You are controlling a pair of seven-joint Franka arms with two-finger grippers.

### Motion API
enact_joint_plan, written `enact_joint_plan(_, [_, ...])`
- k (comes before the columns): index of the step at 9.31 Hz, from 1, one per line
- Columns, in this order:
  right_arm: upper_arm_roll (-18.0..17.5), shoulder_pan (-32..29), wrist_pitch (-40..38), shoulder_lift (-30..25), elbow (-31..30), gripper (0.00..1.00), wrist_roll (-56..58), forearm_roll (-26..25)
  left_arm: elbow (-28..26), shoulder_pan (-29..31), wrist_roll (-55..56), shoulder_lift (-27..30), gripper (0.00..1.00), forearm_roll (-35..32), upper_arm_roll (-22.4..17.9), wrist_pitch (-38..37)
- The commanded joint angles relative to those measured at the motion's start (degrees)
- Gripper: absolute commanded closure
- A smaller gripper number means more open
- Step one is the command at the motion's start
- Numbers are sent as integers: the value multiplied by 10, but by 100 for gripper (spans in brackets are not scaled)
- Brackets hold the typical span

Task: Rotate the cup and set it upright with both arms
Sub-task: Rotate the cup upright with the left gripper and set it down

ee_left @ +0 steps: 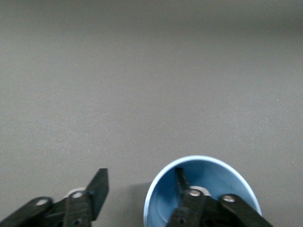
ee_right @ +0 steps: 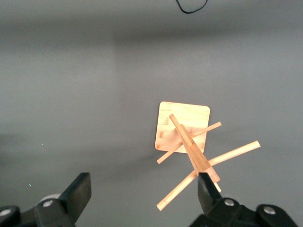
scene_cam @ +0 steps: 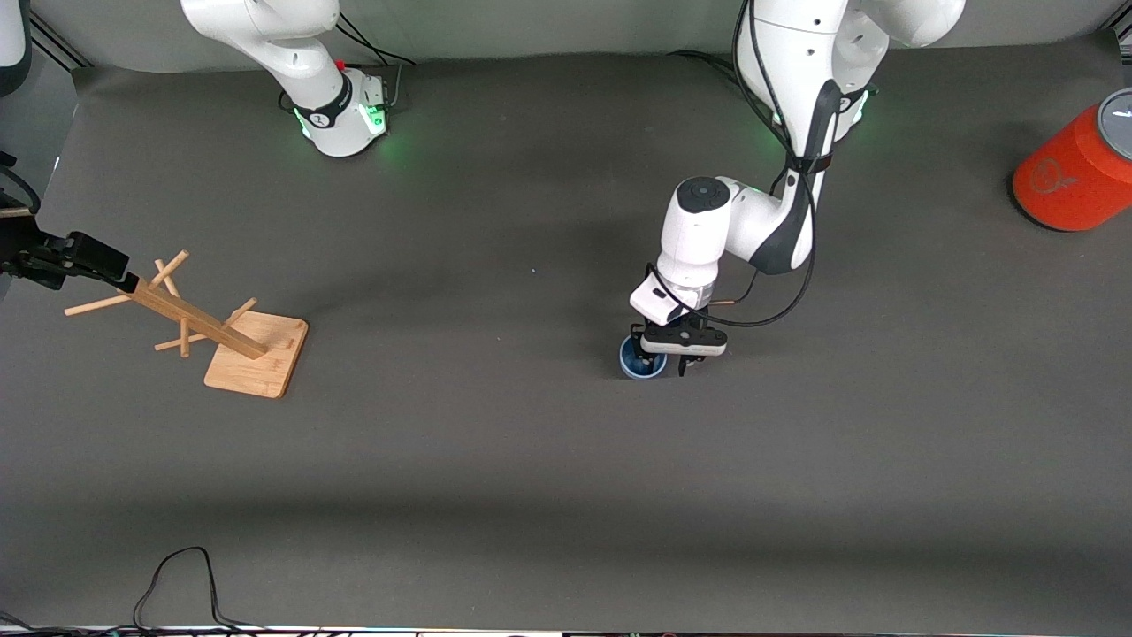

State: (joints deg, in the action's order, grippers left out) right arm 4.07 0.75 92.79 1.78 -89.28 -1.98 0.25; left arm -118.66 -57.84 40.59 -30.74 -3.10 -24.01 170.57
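Left gripper (scene_cam: 663, 364) spread open straddles the upright cup's (scene_cam: 638, 361) rim, one finger inside; right gripper (ee_right: 142, 189) waits open above the wooden rack (scene_cam: 239, 341), at nine o'clock on the bench (scene_cam: 531, 460).

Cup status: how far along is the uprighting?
Done: the small light-blue tumbler stands mouth up on the grey table. In hand: the left gripper is open, one finger inside the rim, one outside. The right gripper waits open above the wooden rack. Left: withdrawing.

The cup (scene_cam: 638, 361) stands mid-table, the wooden rack (scene_cam: 232, 341) toward the right arm's end, the cylinder (scene_cam: 1074, 168) at the left arm's.
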Motion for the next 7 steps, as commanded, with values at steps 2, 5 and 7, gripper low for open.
enact_joint_plan(2, [2,1,18,-6,-8,0,6,-6,6,-6,9,59,0,-7,-7,-89])
enact_joint_plan(5, [2,1,20,-5,-8,0,7,-6,77,6,-13,116,0,-7,-9,-255])
enact_joint_plan(7, [2,1,20,-6,-8,0,6,-6,147,46,-73,139,0,-1,-9,-393])
